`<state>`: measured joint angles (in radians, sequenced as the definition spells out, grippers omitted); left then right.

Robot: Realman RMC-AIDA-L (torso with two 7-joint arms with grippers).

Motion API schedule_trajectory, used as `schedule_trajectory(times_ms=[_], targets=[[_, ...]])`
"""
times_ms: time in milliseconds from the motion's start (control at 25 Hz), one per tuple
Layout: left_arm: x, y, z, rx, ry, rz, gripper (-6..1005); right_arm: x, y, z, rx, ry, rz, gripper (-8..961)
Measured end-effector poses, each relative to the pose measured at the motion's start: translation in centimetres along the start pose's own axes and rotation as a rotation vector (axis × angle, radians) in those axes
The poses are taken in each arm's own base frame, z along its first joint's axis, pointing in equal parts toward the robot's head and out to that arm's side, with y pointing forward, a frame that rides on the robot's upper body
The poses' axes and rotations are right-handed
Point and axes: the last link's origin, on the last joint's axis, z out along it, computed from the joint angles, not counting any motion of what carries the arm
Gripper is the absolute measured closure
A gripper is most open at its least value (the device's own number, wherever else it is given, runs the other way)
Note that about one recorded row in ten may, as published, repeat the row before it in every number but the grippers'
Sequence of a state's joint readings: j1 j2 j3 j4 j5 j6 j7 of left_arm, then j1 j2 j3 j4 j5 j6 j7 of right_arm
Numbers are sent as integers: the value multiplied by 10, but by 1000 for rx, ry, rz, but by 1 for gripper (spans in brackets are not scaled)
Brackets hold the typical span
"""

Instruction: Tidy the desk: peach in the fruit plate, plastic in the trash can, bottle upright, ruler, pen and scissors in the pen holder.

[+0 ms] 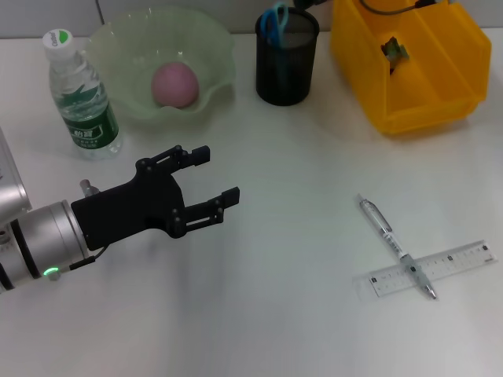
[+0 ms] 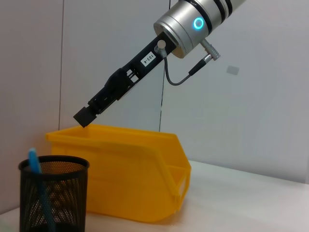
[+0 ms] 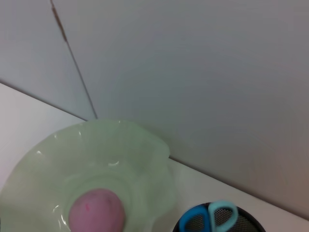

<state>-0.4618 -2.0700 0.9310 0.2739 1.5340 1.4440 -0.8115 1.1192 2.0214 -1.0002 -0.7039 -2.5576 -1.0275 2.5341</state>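
Note:
My left gripper [image 1: 218, 174] is open and empty, hovering over the table in front of the green fruit plate [image 1: 216, 55]. The pink peach [image 1: 174, 85] lies in that plate. The water bottle [image 1: 82, 98] stands upright to the plate's left. The black mesh pen holder [image 1: 287, 56] holds blue-handled scissors [image 1: 275, 20]. The pen [image 1: 395, 246] lies across the clear ruler [image 1: 452, 263] at the front right. A scrap of plastic [image 1: 395, 52] lies in the yellow bin [image 1: 409, 78]. My right gripper [image 2: 83, 117] hangs above the bin's back edge, near the pen holder [image 2: 53, 193].
The right wrist view looks down on the plate [image 3: 145, 159], the peach [image 3: 96, 211] and the scissors' handles [image 3: 210, 217]. A grey wall stands close behind the table. The yellow bin [image 2: 130, 169] stands right beside the pen holder.

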Motion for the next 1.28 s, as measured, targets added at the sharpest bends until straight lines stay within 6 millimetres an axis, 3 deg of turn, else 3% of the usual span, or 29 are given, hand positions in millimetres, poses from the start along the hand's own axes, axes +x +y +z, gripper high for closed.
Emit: schedule_trajectory(times_ms=[440,640,800,1080,1160,1280], targets=[[-1,-1,-3,3,-8,7,192,-2,-2,-7,19,-68,-8,401],[-2,-2,-6,12,-8,2,192,0,-6,-21,23,-159,10,332],[-2,-2,-8,14,-8,1,192,8,-5,-27,-68,-236,56,318],[1,-5,-14,4,-9,2,192,34,-15,-52,-260,-437,133,292],[2,-6,-16,-1,-13,-3,192,54,-22,-67,-339,-515,150,285],[5,-6,-20,-19,-12,-3,192,70,-26,-76,-382,-561,151,275]])
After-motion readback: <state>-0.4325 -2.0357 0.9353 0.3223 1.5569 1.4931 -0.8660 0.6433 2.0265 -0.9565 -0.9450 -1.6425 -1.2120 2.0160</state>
